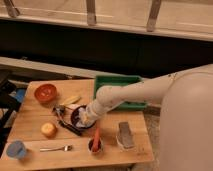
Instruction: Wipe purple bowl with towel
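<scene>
On a wooden table beside dark cabinets, closed claw pressing towel into purple bowl.

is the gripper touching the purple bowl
Cannot tell: in the camera view the gripper sits low over the purple bowl, hiding any contact or gap.

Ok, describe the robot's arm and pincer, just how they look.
The arm is a thick, smooth, off-white tube that widens into a large rounded white body at the right. It narrows through a rounded joint toward the pincer, which sits over the purple bowl and looks pale like the arm. No cables or markings show.
</scene>
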Tool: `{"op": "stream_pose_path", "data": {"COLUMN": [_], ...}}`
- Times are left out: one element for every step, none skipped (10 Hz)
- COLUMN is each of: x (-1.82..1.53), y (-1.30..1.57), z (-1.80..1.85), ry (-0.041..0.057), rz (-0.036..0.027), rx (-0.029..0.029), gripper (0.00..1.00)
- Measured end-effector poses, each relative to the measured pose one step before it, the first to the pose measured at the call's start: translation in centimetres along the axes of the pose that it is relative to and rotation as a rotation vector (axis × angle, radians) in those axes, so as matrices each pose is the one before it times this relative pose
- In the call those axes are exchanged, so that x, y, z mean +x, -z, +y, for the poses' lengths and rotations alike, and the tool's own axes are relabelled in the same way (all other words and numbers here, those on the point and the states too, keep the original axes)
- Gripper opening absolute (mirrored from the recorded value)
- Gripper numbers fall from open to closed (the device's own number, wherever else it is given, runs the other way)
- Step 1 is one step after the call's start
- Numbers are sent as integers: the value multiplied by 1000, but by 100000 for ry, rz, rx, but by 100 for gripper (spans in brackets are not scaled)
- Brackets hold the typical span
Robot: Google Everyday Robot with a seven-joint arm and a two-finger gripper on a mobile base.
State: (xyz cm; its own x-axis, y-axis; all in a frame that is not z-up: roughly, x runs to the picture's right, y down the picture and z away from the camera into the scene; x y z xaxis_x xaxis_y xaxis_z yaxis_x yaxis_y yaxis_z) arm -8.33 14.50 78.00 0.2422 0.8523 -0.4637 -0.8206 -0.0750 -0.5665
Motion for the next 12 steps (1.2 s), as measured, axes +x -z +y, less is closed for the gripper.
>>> {"op": "stream_pose_path", "data": {"x": [-1575, -1133, -1944, -647, -627, -346, 52, 460, 1064, 1303, 1545, 954], "y": [206, 98, 226, 86, 68, 33, 15, -134, -287, -437, -508, -231], "z": [-1263, -957, -1326, -414, -189, 42, 462, 588, 1144, 1132, 1358, 736], "ry": [-1269, -901, -524, 56, 605, 955, 1655, 1463, 1965, 845, 274, -436], "rz": [-923, -188, -678, 23, -6, 275, 426, 690, 881, 923, 731, -117], "rx": [905, 623, 183, -166, -648, -848, -1280, -918, -669, -13, 74, 126], "gripper": [0, 0, 0, 0, 0, 0, 0, 0, 0, 0, 0, 0]}}
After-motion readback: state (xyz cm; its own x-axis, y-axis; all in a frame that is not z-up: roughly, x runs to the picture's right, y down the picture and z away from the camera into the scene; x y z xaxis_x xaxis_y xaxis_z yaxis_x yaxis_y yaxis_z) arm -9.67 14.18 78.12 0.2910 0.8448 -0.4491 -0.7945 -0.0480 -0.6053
